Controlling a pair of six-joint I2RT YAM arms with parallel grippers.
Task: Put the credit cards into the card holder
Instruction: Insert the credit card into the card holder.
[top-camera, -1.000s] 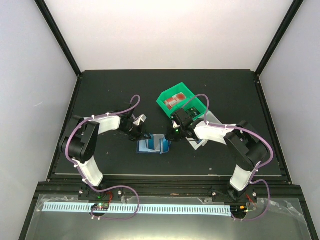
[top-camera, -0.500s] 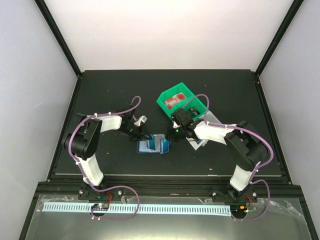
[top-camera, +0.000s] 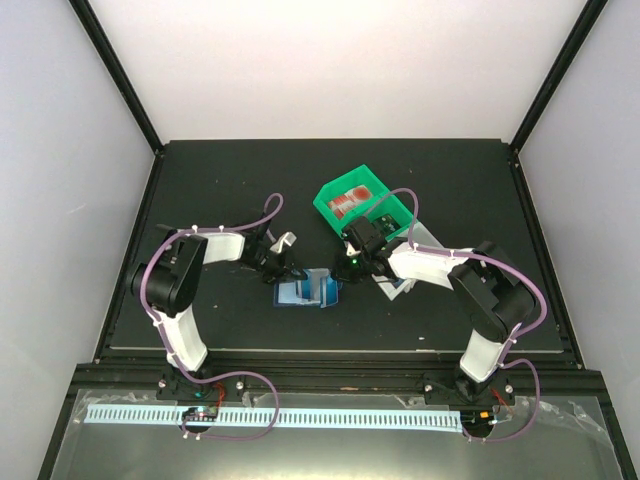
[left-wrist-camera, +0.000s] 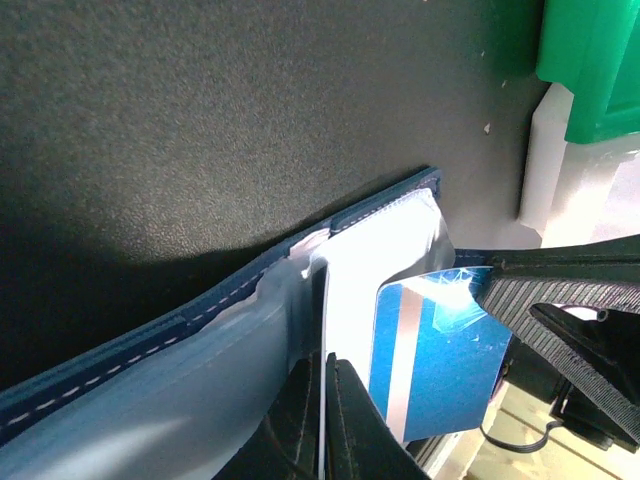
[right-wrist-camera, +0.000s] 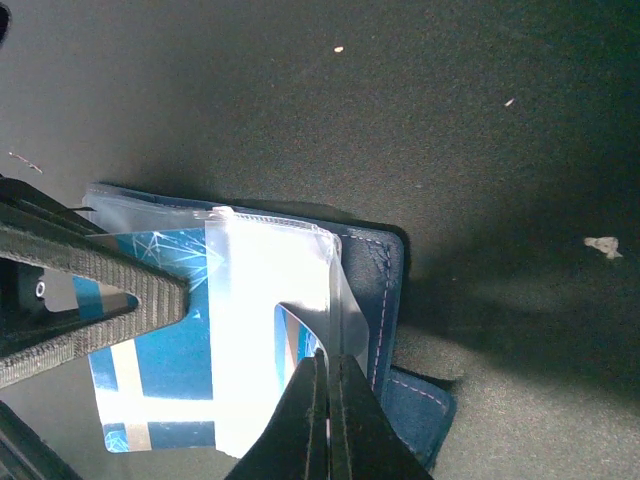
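The navy card holder (top-camera: 305, 292) lies open mid-table, its stitched edge in the left wrist view (left-wrist-camera: 200, 320) and the right wrist view (right-wrist-camera: 385, 290). My left gripper (top-camera: 283, 268) is shut on a thin clear sleeve of it (left-wrist-camera: 327, 400). My right gripper (top-camera: 350, 268) is shut on the sleeve's opposite edge (right-wrist-camera: 327, 400). A blue credit card with a silver stripe (left-wrist-camera: 440, 370) sits partly under the clear sleeve and sticks out (right-wrist-camera: 150, 360). The opposite fingers (left-wrist-camera: 560, 285) (right-wrist-camera: 100, 275) overlap its corner. A red-and-white card (top-camera: 348, 200) lies in the green bin.
The green bin (top-camera: 322, 208) stands behind the right gripper, also in the left wrist view (left-wrist-camera: 590, 60). A white bin (top-camera: 425, 235) sits beside it under the right arm (left-wrist-camera: 545, 150). Black frame posts rise at the table's back corners.
My left gripper has crept a little right and forward against the card holder. The right arm and the bins have not moved.
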